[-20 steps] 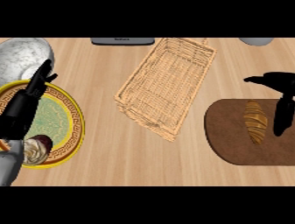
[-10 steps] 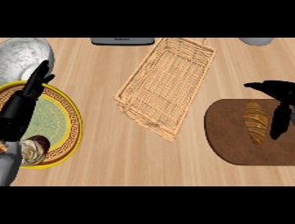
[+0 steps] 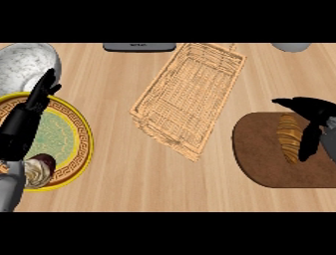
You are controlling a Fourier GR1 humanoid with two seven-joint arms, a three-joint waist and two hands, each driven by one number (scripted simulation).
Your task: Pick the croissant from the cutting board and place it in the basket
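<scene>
The golden-brown croissant lies on the oblong dark brown cutting board at the right. My right hand hangs over it, thumb stretched left past the croissant's far end and fingers pointing down along its right side, open and not closed round it. The wicker basket sits tilted in the middle of the counter, nothing in it. My left hand rests open at the left, fingers straight, above a yellow-rimmed plate.
A yellow-rimmed patterned plate at the left holds a small brown-and-cream item. A speckled grey bowl stands behind it. A dark flat object and a grey dish sit at the far edge.
My right hand has slid nearer and lower over the croissant, its fingers now beside the pastry. The left hand and the croissant have stayed put.
</scene>
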